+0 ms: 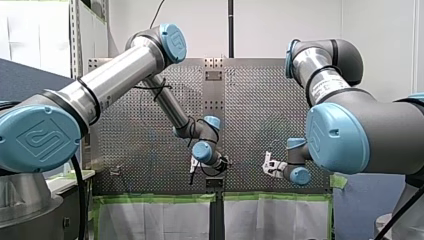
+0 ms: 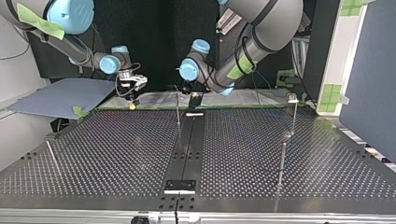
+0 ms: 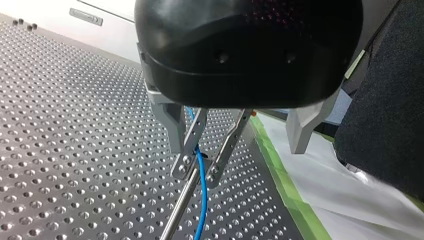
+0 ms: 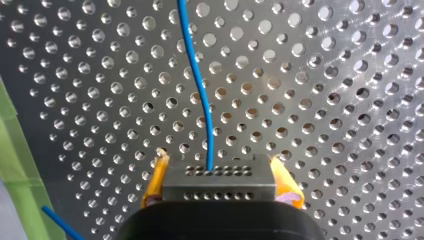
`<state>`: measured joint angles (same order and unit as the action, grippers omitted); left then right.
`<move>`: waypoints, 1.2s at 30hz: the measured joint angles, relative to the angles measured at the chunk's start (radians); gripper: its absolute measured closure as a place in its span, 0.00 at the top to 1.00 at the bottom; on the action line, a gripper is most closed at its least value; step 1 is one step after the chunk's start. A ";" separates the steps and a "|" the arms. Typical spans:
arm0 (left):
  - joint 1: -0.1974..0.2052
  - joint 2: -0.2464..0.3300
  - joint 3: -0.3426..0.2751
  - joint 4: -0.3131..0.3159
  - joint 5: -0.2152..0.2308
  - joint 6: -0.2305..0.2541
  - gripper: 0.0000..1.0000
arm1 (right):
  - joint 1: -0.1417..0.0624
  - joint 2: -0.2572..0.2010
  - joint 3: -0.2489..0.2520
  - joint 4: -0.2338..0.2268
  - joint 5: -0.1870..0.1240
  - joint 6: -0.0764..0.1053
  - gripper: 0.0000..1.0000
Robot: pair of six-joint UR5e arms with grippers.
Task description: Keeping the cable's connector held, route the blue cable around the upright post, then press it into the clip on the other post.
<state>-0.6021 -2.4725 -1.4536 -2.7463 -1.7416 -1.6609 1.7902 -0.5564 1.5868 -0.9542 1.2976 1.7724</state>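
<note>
Perforated table (image 2: 116, 140): right gripper (image 4: 219, 176) low, clamping connector (image 4: 218, 186); left gripper (image 3: 198, 175) angled down, wide gap around blue cable (image 3: 202, 205).

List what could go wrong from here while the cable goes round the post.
1. The blue cable runs loosely between my left tool's open fingers, right beside the upright post; it may slip out or pass on the wrong side.
2. A metal finger looks close to the post and could knock it.
3. My right tool grips the connector by its sides; a hard tug on the cable might pull it loose.
</note>
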 joint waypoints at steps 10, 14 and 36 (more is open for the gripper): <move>-0.015 0.026 0.000 0.001 -0.006 0.000 1.00 | 0.000 0.002 0.000 -0.003 -0.001 0.006 0.00; -0.020 0.029 0.000 0.000 -0.006 -0.001 1.00 | 0.000 0.003 0.000 -0.003 -0.002 0.010 0.00; -0.069 0.095 -0.049 0.030 -0.010 0.003 1.00 | -0.002 0.006 0.000 -0.003 -0.004 0.013 0.00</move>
<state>-0.6715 -2.3777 -1.5022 -2.7168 -1.7516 -1.6583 1.7881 -0.5502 1.5867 -0.9576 1.2932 1.7858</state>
